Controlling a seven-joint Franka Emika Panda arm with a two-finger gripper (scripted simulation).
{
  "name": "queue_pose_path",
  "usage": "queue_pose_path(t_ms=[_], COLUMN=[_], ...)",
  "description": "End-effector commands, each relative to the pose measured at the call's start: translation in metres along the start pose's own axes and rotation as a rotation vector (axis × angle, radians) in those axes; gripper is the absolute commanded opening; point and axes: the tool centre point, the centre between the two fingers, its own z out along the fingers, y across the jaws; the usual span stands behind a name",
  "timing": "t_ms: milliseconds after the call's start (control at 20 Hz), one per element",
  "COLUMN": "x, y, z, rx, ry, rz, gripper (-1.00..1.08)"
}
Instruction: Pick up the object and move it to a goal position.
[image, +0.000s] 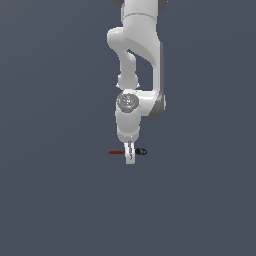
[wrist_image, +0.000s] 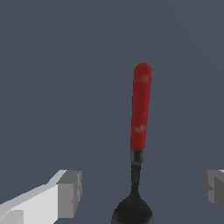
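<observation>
The object is a small spoon with a dark red handle and a black rounded head, lying across the flat grey surface. In the wrist view its red handle points away and the black head sits between the fingers. My gripper has come straight down over the spoon's neck. It is open, with one grey pad and the other pad standing well apart on either side of the spoon, neither touching it.
A plain dark grey floor extends all around. The white arm rises behind the gripper in the exterior view. No other objects show.
</observation>
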Motion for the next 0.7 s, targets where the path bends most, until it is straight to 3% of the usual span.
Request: queue_pose_path(t_ms=[0, 650], x=[0.0, 0.0], y=[0.0, 0.001], z=[0.006, 0.048], rx=[-0.001, -0.001], ry=[0.0, 0.0], rz=[0.001, 0.005], gripper=[1.0, 1.0])
